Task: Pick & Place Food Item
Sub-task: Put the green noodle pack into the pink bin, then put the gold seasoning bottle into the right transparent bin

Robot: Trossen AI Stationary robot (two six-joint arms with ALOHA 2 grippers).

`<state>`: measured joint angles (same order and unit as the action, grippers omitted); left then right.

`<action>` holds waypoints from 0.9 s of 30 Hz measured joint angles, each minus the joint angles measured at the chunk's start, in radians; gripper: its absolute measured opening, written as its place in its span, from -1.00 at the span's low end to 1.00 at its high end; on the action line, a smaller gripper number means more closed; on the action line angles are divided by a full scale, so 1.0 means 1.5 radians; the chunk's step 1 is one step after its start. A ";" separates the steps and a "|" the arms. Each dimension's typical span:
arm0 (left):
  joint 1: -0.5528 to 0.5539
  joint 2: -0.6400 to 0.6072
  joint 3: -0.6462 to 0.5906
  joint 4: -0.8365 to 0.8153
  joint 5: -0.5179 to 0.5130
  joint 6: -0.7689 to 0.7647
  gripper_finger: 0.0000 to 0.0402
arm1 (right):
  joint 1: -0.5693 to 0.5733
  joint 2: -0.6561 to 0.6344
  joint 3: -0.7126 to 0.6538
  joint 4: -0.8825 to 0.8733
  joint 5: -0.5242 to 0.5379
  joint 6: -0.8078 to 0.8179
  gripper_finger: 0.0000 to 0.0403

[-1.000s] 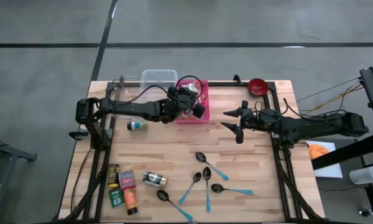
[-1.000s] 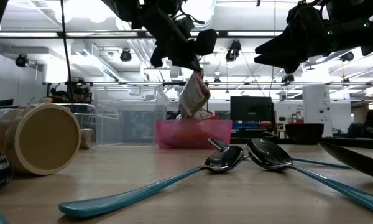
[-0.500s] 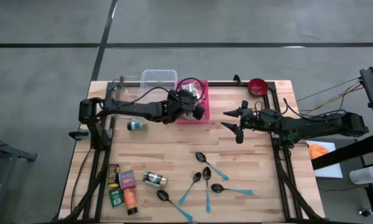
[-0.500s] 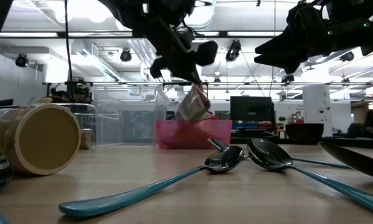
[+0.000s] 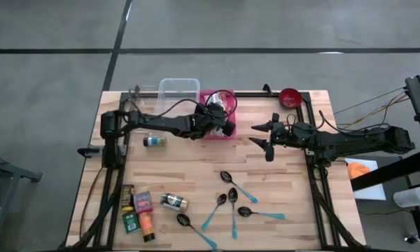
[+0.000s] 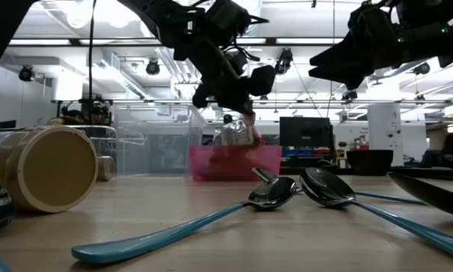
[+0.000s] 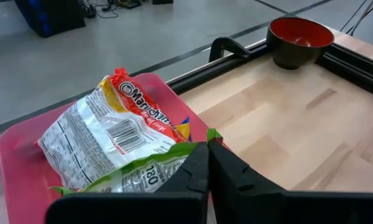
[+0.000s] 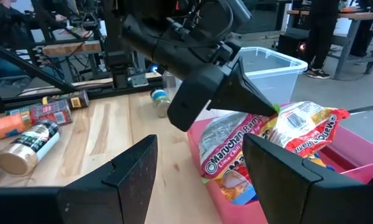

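A noodle packet [image 7: 112,143], silver, red and green, hangs slanted over the pink bin [image 5: 231,105] at the table's far middle. My left gripper [image 7: 208,152] is shut on it. In the low view the packet [image 6: 238,134] dips behind the bin's front wall [image 6: 234,162]. The right wrist view shows the packet [image 8: 267,137] inside the bin's walls. My right gripper [image 5: 266,136] stands open and holds nothing. It waits right of the bin, above the table, and points at the bin. My left gripper pinches the packet's green-edged end seam [image 7: 202,142] between its two fingertips [image 8: 270,107]. It comes slanting down from the table's left. The packet hangs tilted below the fingers, its lower part inside the pink bin. Whether it rests on the bin's floor cannot be told.
A clear plastic tub [image 5: 178,87] stands left of the pink bin, and a red bowl [image 5: 289,96] sits at the far right. A small jar [image 5: 154,141], a can on its side [image 5: 173,202], food packets [image 5: 138,210] and several teal-handled spoons [image 5: 231,203] lie nearer.
My left gripper has sunk toward the pink bin, still shut on the packet. The packet hung nearly upright above the bin's rim. It has come down with the gripper, tipped to a slant, and its lower end is now behind the bin's wall.
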<state>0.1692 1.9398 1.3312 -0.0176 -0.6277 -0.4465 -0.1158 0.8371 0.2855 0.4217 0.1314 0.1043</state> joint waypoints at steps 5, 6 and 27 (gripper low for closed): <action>0.000 -0.005 0.000 -0.001 0.000 0.000 -0.65 | 0.000 0.001 0.000 0.000 0.000 -0.004 0.17; 0.001 -0.005 0.000 -0.001 0.000 0.001 -0.57 | 0.000 0.001 0.000 0.000 0.000 -0.002 0.17; 0.000 -0.018 -0.001 -0.001 0.008 0.006 0.64 | 0.000 0.002 0.000 0.001 0.000 -0.001 0.17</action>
<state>0.1695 1.9132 1.3300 -0.0196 -0.6152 -0.4377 -0.1156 0.8394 0.2855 0.4225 0.1314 0.1022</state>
